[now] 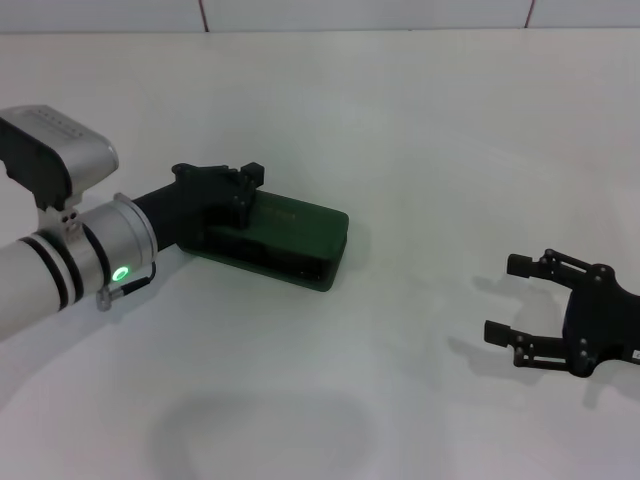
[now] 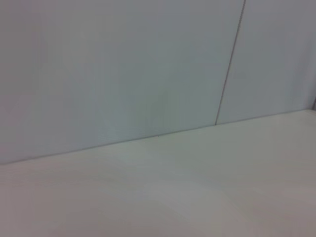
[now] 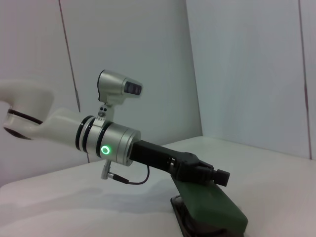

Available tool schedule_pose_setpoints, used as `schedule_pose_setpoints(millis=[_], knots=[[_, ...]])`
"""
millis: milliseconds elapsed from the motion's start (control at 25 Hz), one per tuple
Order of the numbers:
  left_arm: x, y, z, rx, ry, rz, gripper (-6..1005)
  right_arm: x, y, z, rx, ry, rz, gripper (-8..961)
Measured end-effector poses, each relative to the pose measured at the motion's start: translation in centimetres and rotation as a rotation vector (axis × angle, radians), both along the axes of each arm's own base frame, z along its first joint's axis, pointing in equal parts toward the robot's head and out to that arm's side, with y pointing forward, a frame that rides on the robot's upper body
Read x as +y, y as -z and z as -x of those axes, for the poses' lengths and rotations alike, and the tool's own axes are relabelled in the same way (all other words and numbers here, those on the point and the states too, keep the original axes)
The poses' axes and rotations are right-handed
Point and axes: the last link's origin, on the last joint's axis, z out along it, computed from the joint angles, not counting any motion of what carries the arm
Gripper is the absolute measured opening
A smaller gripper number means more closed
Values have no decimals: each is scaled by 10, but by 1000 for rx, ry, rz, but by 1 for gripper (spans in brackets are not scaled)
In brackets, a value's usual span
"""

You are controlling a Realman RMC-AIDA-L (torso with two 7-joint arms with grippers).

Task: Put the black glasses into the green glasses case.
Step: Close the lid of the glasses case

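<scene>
The green glasses case (image 1: 300,238) lies on the white table left of centre, with its lid down or nearly down. It also shows in the right wrist view (image 3: 213,210). My left gripper (image 1: 240,192) rests on top of the case at its left end, and it shows in the right wrist view (image 3: 210,174) pressed on the lid. My right gripper (image 1: 508,298) is open and empty, low over the table at the far right, well apart from the case. The black glasses are not in view.
The white table (image 1: 400,120) runs back to a tiled wall (image 1: 360,12). The left wrist view shows only bare table (image 2: 197,197) and wall.
</scene>
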Motion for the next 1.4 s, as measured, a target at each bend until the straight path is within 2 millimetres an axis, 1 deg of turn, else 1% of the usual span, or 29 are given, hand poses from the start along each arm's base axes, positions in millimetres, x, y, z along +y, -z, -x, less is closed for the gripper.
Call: schedule_pose_setpoints(millis=[480,720,1080,1400], knots=[[-1,3,4,0,49,-52,106,1,0,1,2,-2,2,872],[-1,7,7,7,65,-60,112,1,0,1,2,-2,2,872],[-3,8,9,17,72,-62,121,1,0,1,3,-1,4,871],[-9,11,12,16,90,-48,129,1,1,2,4,-4,5,871]])
